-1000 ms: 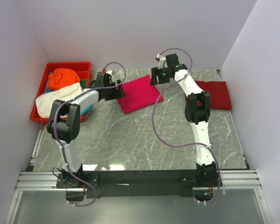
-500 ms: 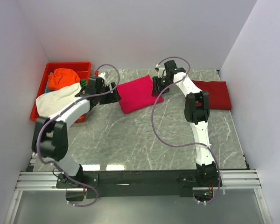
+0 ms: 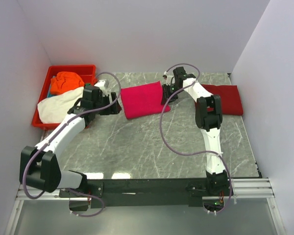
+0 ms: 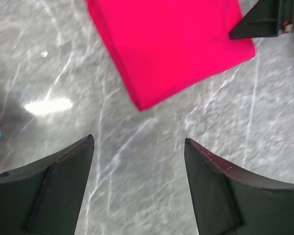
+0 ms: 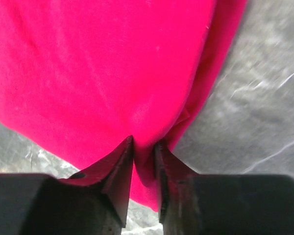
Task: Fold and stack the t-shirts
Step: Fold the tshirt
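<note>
Soft, light and limp by my judgement, the folded pink shirt (image 3: 143,99) in the upper middle of the bench (image 3: 137,142) is best taken at its doubled right edge, where the right claw (image 5: 143,142) pinches a tuck of cloth; the left claw (image 4: 138,147) gapes wide, empty.

The marbled table (image 3: 152,147) carries a pink-red t-shirt (image 3: 142,99), a darker red t-shirt (image 3: 229,100) and a tray (image 3: 83,68).

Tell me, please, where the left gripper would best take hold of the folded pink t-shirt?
Probably the left edge of the pink t-shirt, by its near corner, approached low from the left. It lies flat and folded, so only edges offer a pinch; the right gripper clamps the right edge, and the open left gripper sits beside that corner.
</note>
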`<act>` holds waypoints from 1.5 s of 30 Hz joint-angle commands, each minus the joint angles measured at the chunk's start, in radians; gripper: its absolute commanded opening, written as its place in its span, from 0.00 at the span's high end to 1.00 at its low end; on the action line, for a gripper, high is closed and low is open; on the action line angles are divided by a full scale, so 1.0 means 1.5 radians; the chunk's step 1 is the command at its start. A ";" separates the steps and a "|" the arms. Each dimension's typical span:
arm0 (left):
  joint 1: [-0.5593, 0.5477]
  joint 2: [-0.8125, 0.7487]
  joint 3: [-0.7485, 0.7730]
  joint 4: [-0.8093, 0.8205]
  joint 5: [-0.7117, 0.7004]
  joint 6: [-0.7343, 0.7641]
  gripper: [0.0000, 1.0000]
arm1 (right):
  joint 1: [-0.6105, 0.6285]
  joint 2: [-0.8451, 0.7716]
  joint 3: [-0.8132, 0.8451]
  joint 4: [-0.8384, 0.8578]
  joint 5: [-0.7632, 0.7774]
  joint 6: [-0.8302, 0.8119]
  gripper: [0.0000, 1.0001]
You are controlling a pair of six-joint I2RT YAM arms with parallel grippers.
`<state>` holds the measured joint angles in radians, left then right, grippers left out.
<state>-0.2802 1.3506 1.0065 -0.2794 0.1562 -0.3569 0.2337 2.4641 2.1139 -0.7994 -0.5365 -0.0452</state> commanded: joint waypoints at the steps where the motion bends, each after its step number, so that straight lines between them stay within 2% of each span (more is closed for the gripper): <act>1: 0.000 -0.047 -0.027 -0.007 -0.022 0.038 0.21 | 0.009 -0.034 -0.043 -0.033 -0.004 -0.004 0.71; 2: 0.000 -0.054 -0.032 -0.005 -0.021 0.041 0.21 | 0.008 -0.038 -0.056 -0.032 -0.004 -0.005 0.76; 5: 0.000 -0.071 -0.050 0.004 -0.011 0.048 0.21 | 0.007 -0.059 -0.092 -0.026 -0.010 -0.008 0.80; 27: 0.000 -0.126 -0.062 0.011 0.019 0.075 0.21 | -0.015 -0.267 -0.443 0.056 -0.007 -0.035 0.81; 33: 0.000 -0.128 -0.060 0.012 0.037 0.076 0.21 | -0.027 -0.304 -0.482 0.065 0.003 -0.053 0.80; 45: 0.000 -0.141 -0.062 0.010 0.034 0.085 0.21 | -0.044 -0.303 -0.440 0.035 0.011 -0.084 0.71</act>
<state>-0.2802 1.1599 0.9142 -0.2966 0.1909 -0.2481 0.1890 2.0445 1.4109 -0.7082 -0.5606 -0.1261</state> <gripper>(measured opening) 0.791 0.281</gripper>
